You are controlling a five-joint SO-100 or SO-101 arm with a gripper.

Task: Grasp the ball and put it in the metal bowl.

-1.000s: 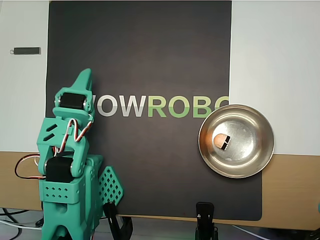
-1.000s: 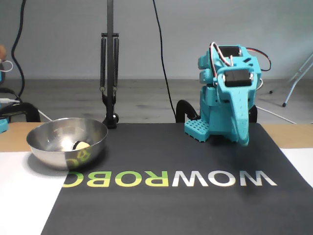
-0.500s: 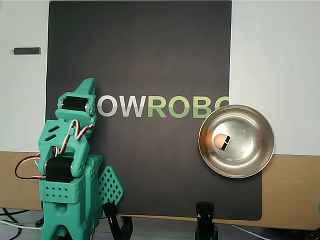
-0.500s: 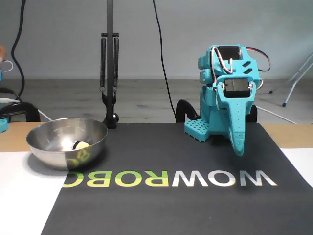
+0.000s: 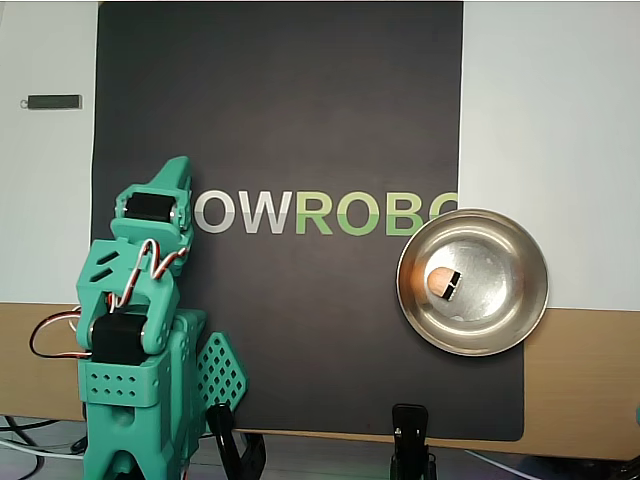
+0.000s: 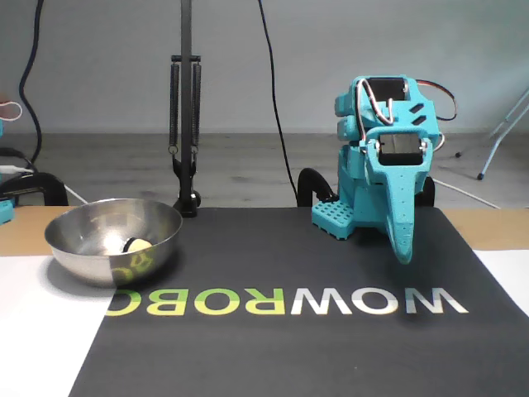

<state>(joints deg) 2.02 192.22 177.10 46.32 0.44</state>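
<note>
Now ball (image 5: 440,282) inside metal bowl (image 5: 520,262), well apart from empty, closed hand (image 6: 402,248)

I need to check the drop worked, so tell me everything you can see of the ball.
The ball is small, round and orange-tan, with a black mark on its right side in the overhead view. It lies inside the metal bowl, on the bottom, left of centre in that view, far smaller than the bowl. In the fixed view only its pale top and the dark mark show above the rim. Nothing else touches it; the gripper is folded back, far away.
</note>
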